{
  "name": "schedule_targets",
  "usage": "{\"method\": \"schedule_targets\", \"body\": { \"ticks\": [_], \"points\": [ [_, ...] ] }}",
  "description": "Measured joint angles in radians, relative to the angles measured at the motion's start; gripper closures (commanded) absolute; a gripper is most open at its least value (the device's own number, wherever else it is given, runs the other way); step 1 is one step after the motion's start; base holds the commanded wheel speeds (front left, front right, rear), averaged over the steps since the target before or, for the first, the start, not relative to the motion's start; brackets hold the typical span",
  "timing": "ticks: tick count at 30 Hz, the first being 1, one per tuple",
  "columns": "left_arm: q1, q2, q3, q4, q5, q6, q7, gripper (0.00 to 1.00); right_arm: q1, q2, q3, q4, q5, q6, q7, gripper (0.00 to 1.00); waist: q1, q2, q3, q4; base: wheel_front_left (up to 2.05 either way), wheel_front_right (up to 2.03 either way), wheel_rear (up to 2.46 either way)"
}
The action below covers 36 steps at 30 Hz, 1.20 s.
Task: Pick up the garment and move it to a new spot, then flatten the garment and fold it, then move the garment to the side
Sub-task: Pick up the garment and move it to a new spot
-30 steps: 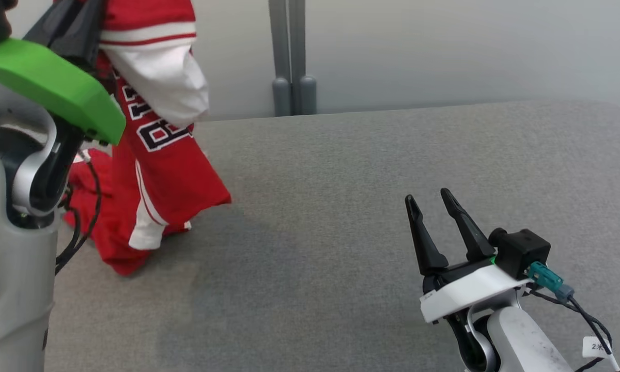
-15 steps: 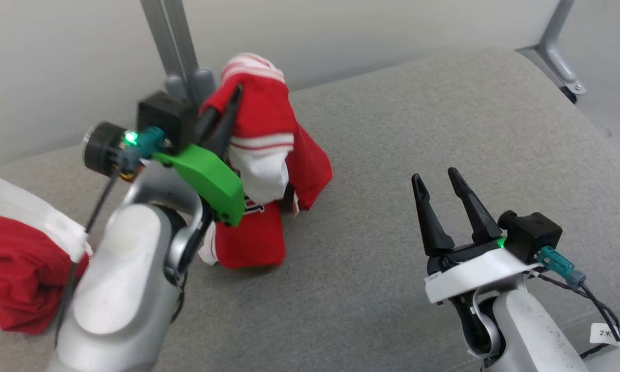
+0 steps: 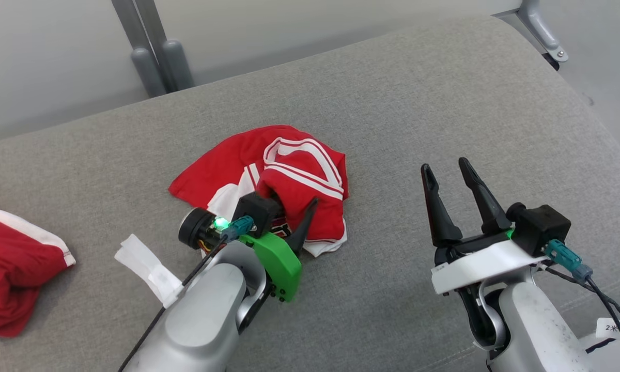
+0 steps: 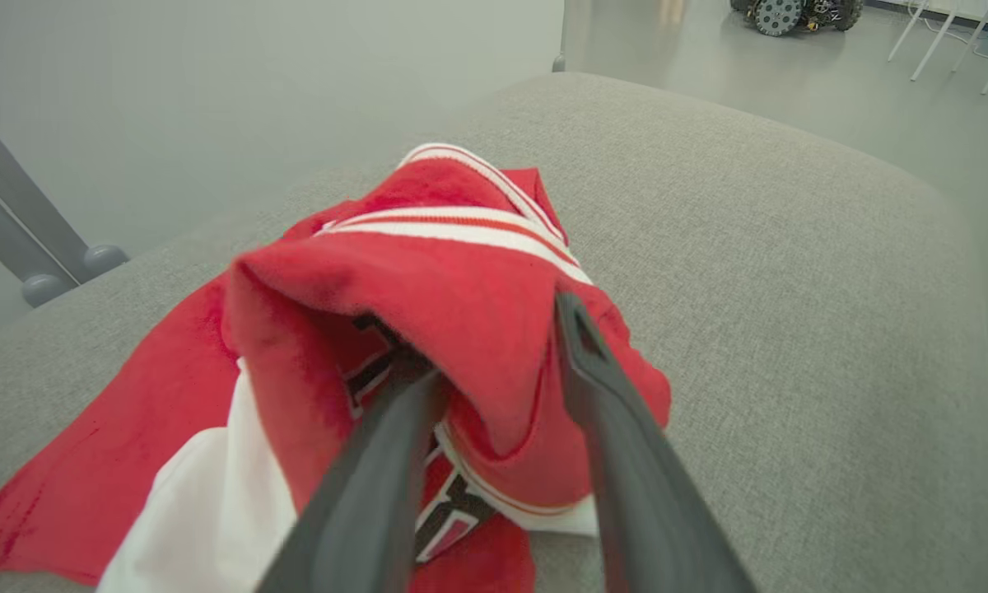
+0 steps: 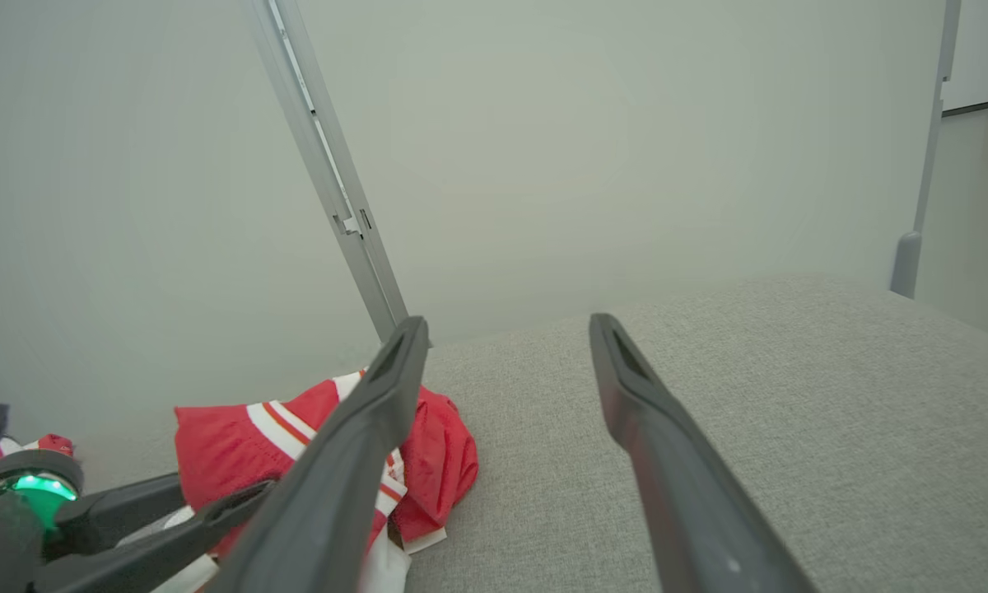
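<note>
My left claw stands part-open, and a loose fold of the garment is draped between its fingers; the jaws do not appear to pinch the cloth. The garment lies crumpled on the grey desk, directly ahead of this claw and touching both fingers. The heap's longer run is oblique, from the claw's near left to just beyond its tips. My right claw is spread wide and empty, well to the garment's right with bare desk between. Judgement: the left claw is the nearer for a regrasp. Flattening will require the right claw to travel left to the striped edge.
</note>
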Motion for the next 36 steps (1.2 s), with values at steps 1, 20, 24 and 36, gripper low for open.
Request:
{"method": "schedule_targets", "body": {
  "ticks": [1,20,24,36],
  "points": [
    [-0.014,-0.002,-0.007,0.008,-0.011,0.000,-0.016,0.00,0.000,-0.001,-0.002,0.002,-0.003,0.000,0.000,0.00,0.0000,0.0000,-0.002,0.008,0.00,0.00,0.00],
    [0.207,0.209,0.173,-0.421,-0.108,0.206,-0.085,0.00,0.053,-0.045,-0.026,-0.010,-0.022,0.000,0.000,0.00,0.0000,0.0000,-0.100,0.170,0.00,0.00,0.00],
    [0.321,0.258,0.265,-0.529,-0.106,0.299,-0.093,0.00,0.071,-0.045,-0.030,-0.012,-0.016,0.000,0.000,0.00,0.0000,-0.0001,-0.108,0.190,0.00,0.00,0.00],
    [0.603,0.203,0.463,-0.705,-0.023,0.357,-0.098,0.00,0.113,-0.044,-0.034,-0.023,-0.006,0.000,0.000,0.00,0.0000,0.0000,-0.094,0.187,0.00,0.00,0.00]
  ]
}}
